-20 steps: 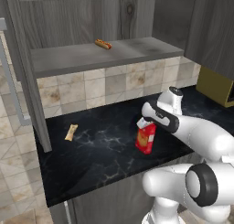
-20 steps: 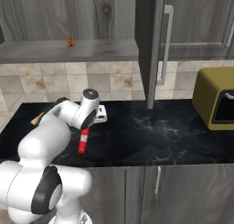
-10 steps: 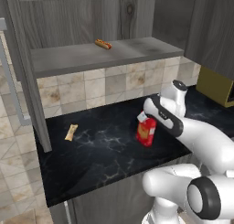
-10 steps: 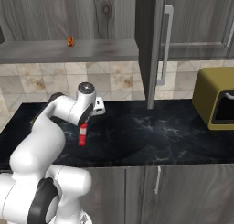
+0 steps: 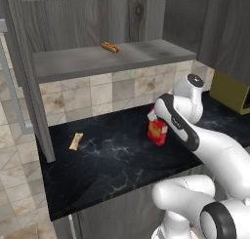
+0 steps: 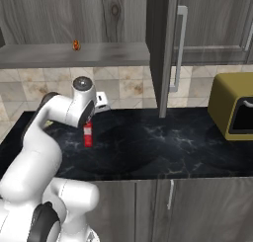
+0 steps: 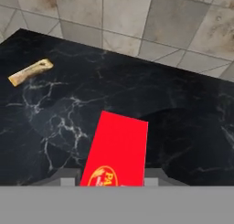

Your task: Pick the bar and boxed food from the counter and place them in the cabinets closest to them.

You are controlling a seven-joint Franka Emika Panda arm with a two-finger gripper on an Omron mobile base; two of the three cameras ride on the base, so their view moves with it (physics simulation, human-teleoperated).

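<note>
The boxed food (image 5: 157, 132), a slim bright red carton, hangs just above the black marble counter (image 5: 107, 160) with my gripper (image 5: 155, 121) shut on its top. The right base view has the carton (image 6: 88, 136) under the gripper (image 6: 89, 124), near the counter's left half (image 6: 163, 147). From the hand view the carton (image 7: 117, 150) stands between the finger tips, casting a shadow on the counter (image 7: 192, 127). Above it, the wall cabinet's grey shelf floor (image 5: 117, 59) lies open. The bar is on the counter to the left.
A pale tan stick (image 5: 75, 141) lies on the counter to the left, the bar (image 7: 30, 72). A hot-dog-like bun (image 5: 110, 47) rests on the shelf. An olive toaster (image 6: 233, 106) stands at the right. An open cabinet door (image 6: 166, 48) hangs beside the shelf.
The gripper has lifted the red carton a little off the counter and carried it slightly toward the back wall. The arm's elbow has swung outward.
</note>
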